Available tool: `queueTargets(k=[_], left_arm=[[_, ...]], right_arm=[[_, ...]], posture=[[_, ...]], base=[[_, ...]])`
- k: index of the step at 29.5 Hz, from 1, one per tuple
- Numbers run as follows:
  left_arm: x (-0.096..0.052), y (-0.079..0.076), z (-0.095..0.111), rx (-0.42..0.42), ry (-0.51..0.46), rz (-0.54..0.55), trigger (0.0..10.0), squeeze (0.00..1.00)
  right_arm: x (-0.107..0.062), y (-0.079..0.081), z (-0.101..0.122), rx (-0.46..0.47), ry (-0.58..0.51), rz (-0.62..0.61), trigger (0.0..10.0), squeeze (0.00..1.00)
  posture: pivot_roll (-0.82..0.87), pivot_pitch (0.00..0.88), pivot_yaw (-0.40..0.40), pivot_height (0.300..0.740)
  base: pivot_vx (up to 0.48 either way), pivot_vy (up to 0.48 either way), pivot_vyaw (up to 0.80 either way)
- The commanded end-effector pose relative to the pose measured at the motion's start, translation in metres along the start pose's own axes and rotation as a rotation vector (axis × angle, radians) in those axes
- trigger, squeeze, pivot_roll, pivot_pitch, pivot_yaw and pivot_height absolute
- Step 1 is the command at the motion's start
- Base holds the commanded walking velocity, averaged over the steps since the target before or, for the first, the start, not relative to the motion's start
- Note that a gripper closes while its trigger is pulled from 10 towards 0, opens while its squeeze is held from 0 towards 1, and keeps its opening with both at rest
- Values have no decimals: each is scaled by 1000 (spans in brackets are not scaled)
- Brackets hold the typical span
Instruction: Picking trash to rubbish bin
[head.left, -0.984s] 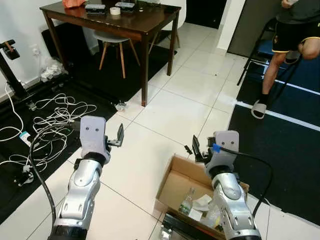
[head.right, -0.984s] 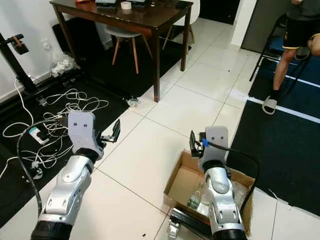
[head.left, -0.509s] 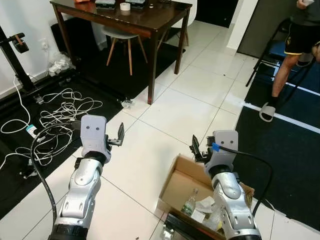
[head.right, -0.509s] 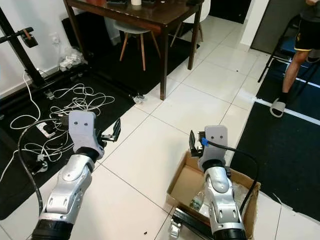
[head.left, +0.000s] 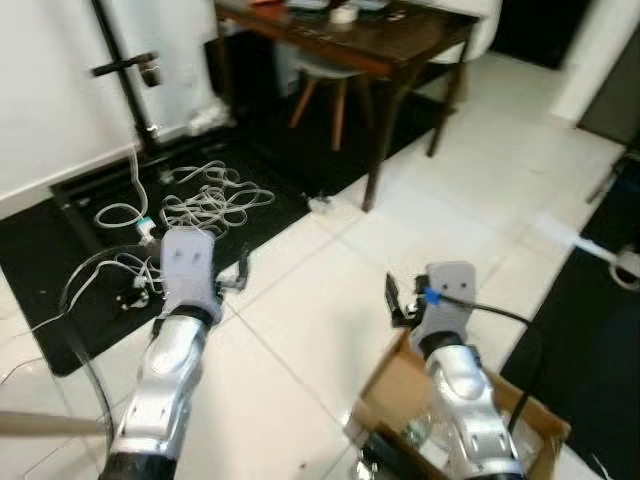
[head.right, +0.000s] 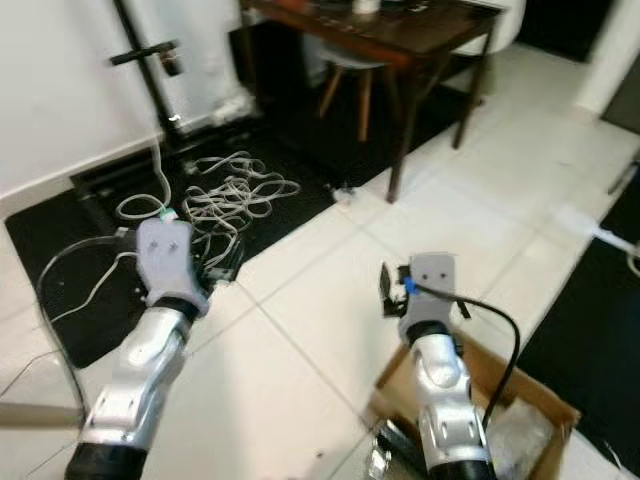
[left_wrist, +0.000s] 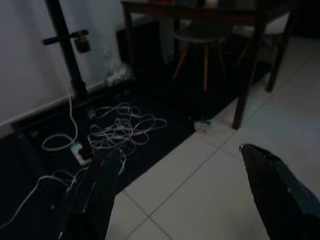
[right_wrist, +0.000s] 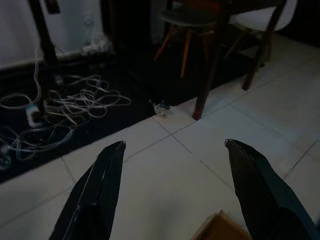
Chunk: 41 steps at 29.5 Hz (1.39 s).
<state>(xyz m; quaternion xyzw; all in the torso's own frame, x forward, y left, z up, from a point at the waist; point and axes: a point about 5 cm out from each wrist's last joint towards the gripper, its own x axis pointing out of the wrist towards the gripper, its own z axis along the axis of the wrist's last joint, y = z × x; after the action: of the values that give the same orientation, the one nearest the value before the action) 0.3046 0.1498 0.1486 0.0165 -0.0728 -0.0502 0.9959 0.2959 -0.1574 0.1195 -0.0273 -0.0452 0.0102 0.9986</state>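
left gripper (left_wrist: 175, 190): fingers wide apart, empty, above floor tiles
right gripper (right_wrist: 172, 192): fingers wide apart, empty
box (head.left: 400, 385): below right arm
scrap (right_wrist: 161, 107): by table leg (right_wrist: 206, 80)

Blurred head views, dim wrist views

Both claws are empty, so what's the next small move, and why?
Probably keep turning left. Both the left claw and right claw hang open, well short of the scrap by the table leg, and the box sits right beside the robot.
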Motion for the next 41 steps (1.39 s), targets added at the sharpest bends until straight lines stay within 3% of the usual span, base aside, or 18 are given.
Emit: queueTargets(k=[1,16,24,33,41], left_arm=[[-3,4,-5,5,24,15,10000,0],[-3,3,-4,-2,19,10,10000,0],[-3,-4,-1,-26,-7,-24,10000,0],[-7,-15,9,-109,-73,-113,10000,0],[-9,-18,12,-118,-89,-139,10000,0]], right_arm=[[-1,3,-1,10,7,10,10000,0],[0,3,0,7,4,15,10000,0],[1,3,2,6,-4,17,10000,0],[1,5,4,8,-11,24,10000,0],[3,8,9,0,-34,45,10000,0]], posture=[[0,139,-48,740],[-2,134,-52,740],[-3,130,-53,740],[-1,133,-54,740],[-2,130,-54,740]], base=[[0,0,800],[0,0,800],[0,0,800],[0,0,800],[0,0,800]])
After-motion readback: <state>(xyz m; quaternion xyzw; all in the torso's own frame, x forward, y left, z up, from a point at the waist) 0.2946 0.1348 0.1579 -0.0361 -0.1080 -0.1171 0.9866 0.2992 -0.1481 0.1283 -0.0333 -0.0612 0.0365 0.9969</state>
